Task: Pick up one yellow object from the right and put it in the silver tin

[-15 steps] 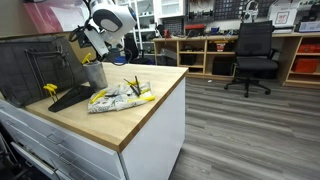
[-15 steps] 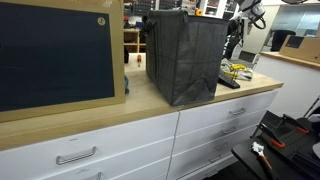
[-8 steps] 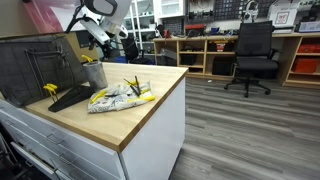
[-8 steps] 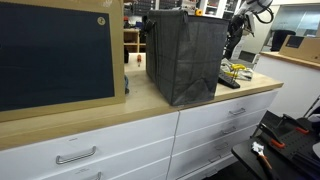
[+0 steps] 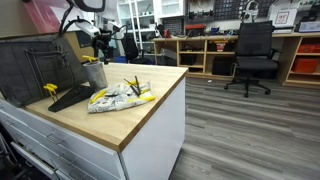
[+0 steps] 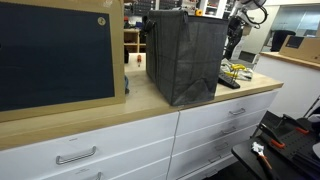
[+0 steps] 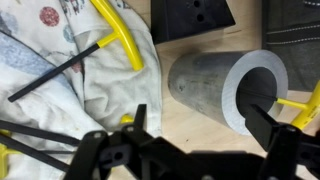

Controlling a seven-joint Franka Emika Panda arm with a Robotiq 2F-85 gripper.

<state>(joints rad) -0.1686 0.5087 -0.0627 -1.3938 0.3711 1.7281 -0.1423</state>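
Pincer [image 7: 197, 118]: wide open, nothing between its fingers, hanging up above silver tin [image 7: 225, 85] | silver tin: standing upright at far end of wooden top [image 5: 150, 110], just right of dark fabric bin [image 5: 35, 62] | yellow pieces [image 7: 118, 36]: lying on white cloth [image 5: 115, 98], nearer than tin

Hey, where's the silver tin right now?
In an exterior view the silver tin stands at the back of the wooden counter, beside the dark fabric bin, behind the white cloth, under the gripper.
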